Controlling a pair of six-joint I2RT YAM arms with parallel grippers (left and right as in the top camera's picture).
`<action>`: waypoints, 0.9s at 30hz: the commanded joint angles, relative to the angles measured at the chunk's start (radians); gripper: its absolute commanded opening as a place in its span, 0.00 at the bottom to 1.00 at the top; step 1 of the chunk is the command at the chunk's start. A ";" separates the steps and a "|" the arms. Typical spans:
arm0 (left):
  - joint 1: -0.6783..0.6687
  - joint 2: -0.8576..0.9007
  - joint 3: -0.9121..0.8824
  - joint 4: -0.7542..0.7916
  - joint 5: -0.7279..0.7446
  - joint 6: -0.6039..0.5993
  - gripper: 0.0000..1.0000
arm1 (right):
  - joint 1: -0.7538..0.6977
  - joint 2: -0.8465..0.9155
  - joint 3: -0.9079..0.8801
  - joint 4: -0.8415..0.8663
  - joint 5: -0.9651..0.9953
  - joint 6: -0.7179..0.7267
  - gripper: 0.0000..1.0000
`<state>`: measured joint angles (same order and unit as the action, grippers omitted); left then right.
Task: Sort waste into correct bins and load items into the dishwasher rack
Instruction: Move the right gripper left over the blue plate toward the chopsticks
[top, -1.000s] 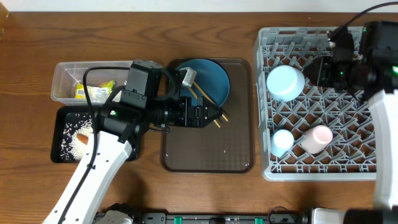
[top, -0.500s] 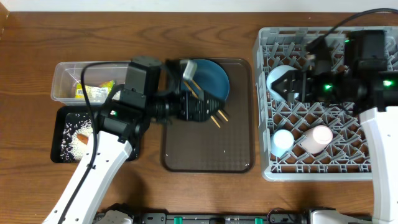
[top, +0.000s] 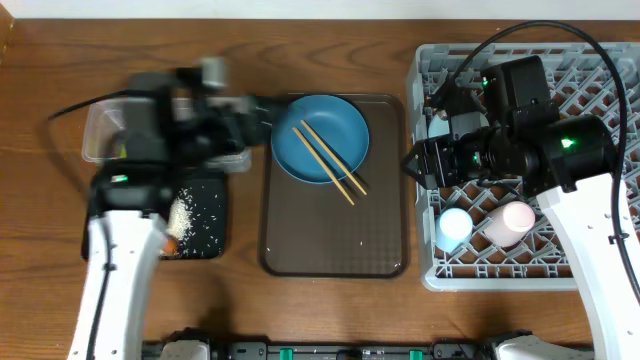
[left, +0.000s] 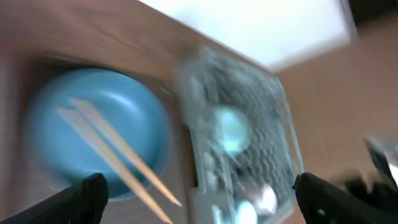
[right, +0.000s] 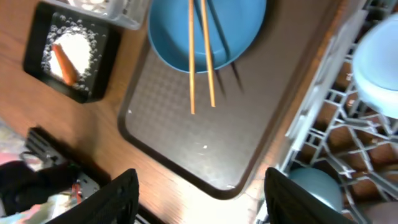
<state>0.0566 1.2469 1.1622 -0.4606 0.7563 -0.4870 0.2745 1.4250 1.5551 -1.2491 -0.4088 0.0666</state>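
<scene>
Hanging blurred over the clear tub (top: 97, 145) and the black tray (right: 104, 59) at the left of the desk (top: 200, 50), with the left jaws spread wide and empty. Poised at the left edge of the dishwasher rack (top: 428, 272), beside the brown serving tray (top: 335, 245), with the right jaws apart and gripping nothing. Resting on the dark-blue plate (top: 325, 125) at the serving tray's far end: the wooden chopsticks (top: 328, 165), side by side, near tips reaching past the plate's rim over the tray floor. Holding loose white rice (right: 78, 43) and the orange stick (right: 64, 62) together in the black tray. Standing in the rack: pale-blue bowl (right: 380, 59), light-blue cup (top: 455, 228) and pinkish-white cup (top: 515, 222), the two cups just beside each other. Unable to make out the tub's contents behind the blurred arm.
</scene>
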 joint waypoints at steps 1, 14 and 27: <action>0.163 -0.026 0.020 -0.056 -0.011 -0.023 0.98 | 0.027 -0.004 -0.001 0.002 0.035 -0.001 0.64; 0.441 -0.026 0.020 -0.198 -0.010 -0.023 0.98 | 0.221 0.075 -0.001 0.148 0.063 -0.023 0.69; 0.441 -0.026 0.020 -0.198 -0.010 -0.023 0.98 | 0.301 0.287 -0.001 0.346 0.080 -0.023 0.66</action>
<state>0.4938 1.2362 1.1622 -0.6552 0.7444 -0.5022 0.5514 1.6718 1.5551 -0.9146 -0.3328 0.0559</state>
